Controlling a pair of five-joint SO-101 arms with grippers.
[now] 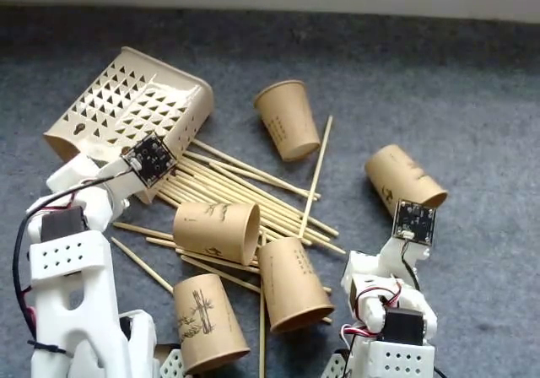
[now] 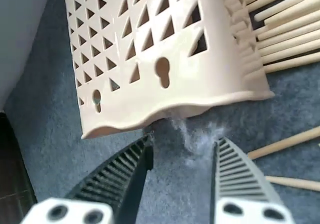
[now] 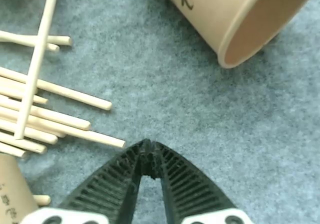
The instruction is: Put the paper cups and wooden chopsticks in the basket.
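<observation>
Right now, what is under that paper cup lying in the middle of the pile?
Wooden chopsticks run beneath the middle paper cup, with ends sticking out on both sides. How many lie under it is hidden by the cup.

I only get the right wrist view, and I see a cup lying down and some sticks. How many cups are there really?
Observer: Five paper cups lie on their sides on the carpet in the high view.
Operator: Where's the basket?
Observer: The basket lies tipped over on the left arm's side, beside the chopstick pile.
Operator: What's the other arm doing?
Observer: The left gripper sits open at the basket's rim.
</observation>
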